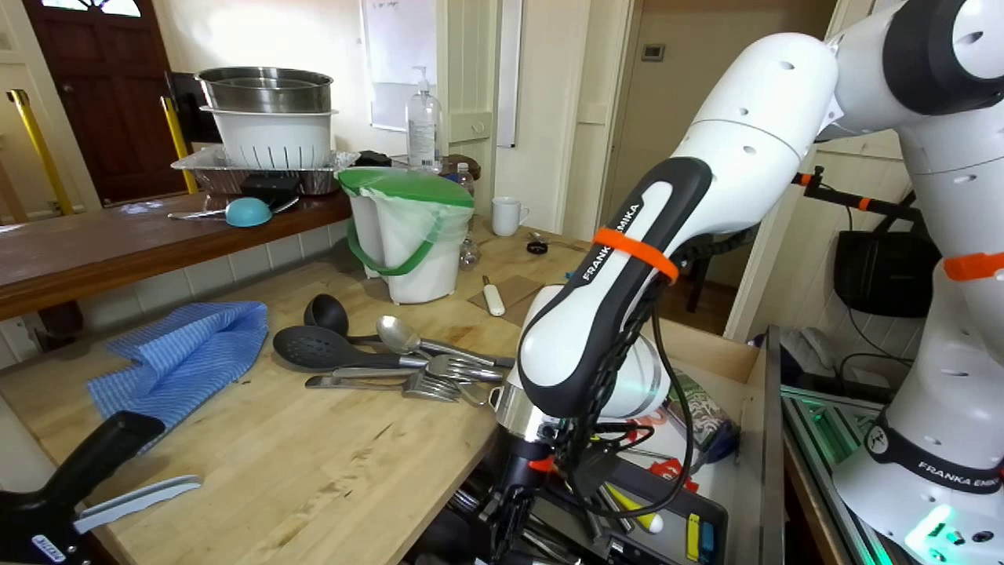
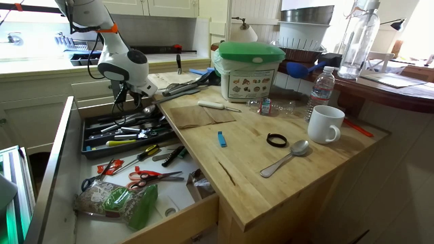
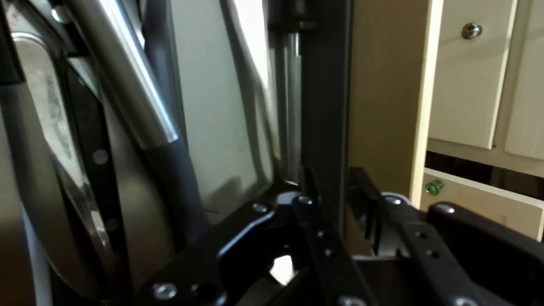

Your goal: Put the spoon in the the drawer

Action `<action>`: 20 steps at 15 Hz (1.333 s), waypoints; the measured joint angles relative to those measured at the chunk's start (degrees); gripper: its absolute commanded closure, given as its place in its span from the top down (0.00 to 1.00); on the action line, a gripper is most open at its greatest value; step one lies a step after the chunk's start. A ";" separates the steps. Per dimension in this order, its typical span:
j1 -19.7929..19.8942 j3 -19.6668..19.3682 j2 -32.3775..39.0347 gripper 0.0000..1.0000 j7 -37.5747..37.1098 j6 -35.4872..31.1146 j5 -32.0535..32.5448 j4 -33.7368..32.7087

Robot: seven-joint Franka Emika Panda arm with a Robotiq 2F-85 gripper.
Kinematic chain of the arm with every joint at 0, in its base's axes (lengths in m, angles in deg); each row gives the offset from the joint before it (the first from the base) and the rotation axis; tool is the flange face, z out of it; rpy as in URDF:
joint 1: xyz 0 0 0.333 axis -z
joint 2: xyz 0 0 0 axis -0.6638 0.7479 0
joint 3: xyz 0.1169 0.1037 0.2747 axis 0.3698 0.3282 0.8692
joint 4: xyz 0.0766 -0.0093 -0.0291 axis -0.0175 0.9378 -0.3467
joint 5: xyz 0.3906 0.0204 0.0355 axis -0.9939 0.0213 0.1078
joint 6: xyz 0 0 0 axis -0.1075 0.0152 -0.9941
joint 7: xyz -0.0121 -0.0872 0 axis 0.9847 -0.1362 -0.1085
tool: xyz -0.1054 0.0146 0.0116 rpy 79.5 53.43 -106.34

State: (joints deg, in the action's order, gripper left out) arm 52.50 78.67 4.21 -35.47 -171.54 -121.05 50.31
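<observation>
One spoon (image 2: 285,158) lies on the table (image 2: 244,169) near the white mug (image 2: 325,123), and a second spoon (image 1: 398,335) rests in the pile of utensils (image 1: 321,349); which of them the task means I cannot tell. I have the fingers (image 3: 312,212) low in the pulled-out drawer (image 2: 179,220), at the dark tray (image 2: 101,155), standing apart with a gap between their tips in the wrist view. Near them shows a shiny rounded metal end (image 2: 149,109), too small to name.
</observation>
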 measured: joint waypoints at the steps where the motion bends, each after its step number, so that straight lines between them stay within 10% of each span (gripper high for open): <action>1: -0.05 -0.04 0.03 0.65 -0.25 0.38 0.00 -0.29; 6: -0.79 -1.40 -1.56 1.00 -0.18 9.32 0.06 -0.70; 11: -6.24 -5.17 -6.81 1.00 -0.78 18.88 -2.97 4.19; 16: -12.78 -3.38 -19.83 1.00 -8.42 8.16 -12.07 16.12; 20: -19.34 -5.46 -32.74 1.00 -24.01 5.60 -4.74 27.46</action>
State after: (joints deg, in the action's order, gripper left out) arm 33.16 73.21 -28.52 -59.47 -165.94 -125.80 77.76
